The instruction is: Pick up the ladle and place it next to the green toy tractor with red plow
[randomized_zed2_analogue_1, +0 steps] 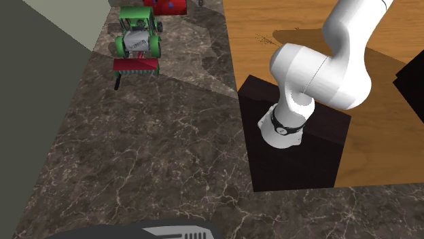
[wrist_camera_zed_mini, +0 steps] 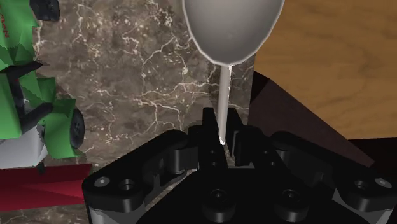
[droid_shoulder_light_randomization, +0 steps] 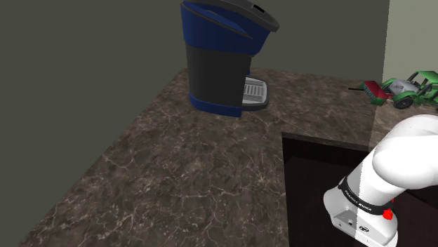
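Your gripper (wrist_camera_zed_mini: 221, 132) clamped on ladle (wrist_camera_zed_mini: 232, 28) handle; bowl hangs over counter (wrist_camera_zed_mini: 140, 83), just beside toy tractor (wrist_camera_zed_mini: 25, 95).

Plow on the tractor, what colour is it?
The plow is red, clearest in the second exterior view.

Dark marbled table (droid_shoulder_light_randomization: 175, 168): blue-and-black coffee machine (droid_shoulder_light_randomization: 221, 59) standing at the back, green toy tractor (droid_shoulder_light_randomization: 414, 88) with red plow well apart from it.
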